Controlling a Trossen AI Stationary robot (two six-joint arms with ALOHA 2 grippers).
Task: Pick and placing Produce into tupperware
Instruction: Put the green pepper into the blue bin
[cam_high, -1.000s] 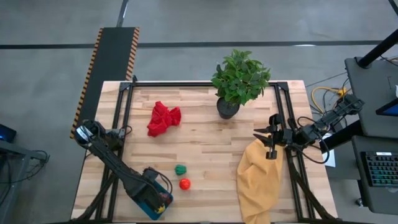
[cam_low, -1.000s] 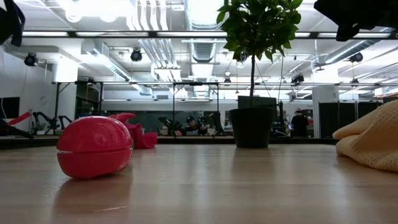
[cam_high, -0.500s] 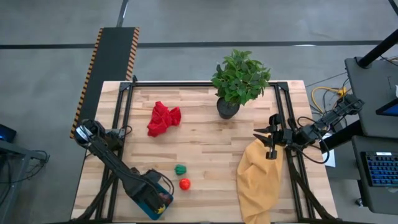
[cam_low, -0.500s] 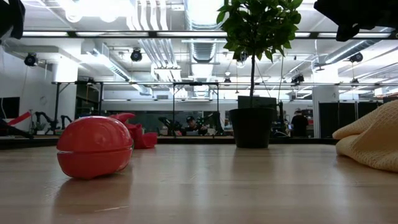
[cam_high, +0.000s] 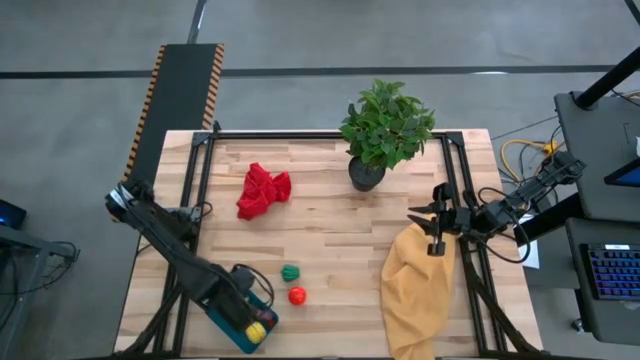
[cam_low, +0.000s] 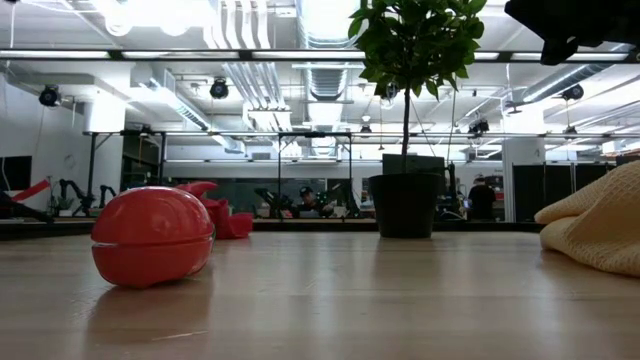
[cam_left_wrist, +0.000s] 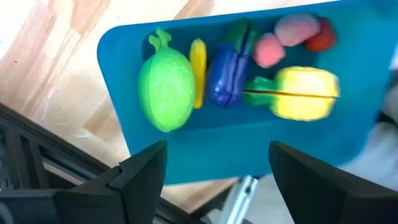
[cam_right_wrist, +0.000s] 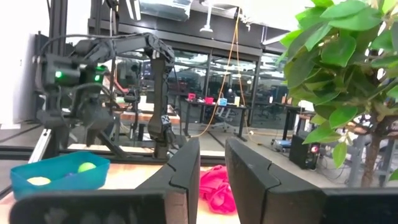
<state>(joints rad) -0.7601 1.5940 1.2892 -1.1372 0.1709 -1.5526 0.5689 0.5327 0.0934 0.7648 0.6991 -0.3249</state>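
So: my left gripper (cam_left_wrist: 214, 177) open, empty, over tupperware (cam_left_wrist: 249, 146). Two Produce pieces (cam_high: 293, 285) on table (cam_high: 330, 230). Right gripper (cam_right_wrist: 211, 177) slightly parted.

No readable text, label, brand, number or sign found in any view, none made out on the bench, none on the items upon it, none on the room fittings seen beyond

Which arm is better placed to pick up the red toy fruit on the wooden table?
Probably left: its open tool hangs over the shallow teal-blue square plastic container, beside the red toy fruit. The right tool waits by the mustard-yellow cloth.
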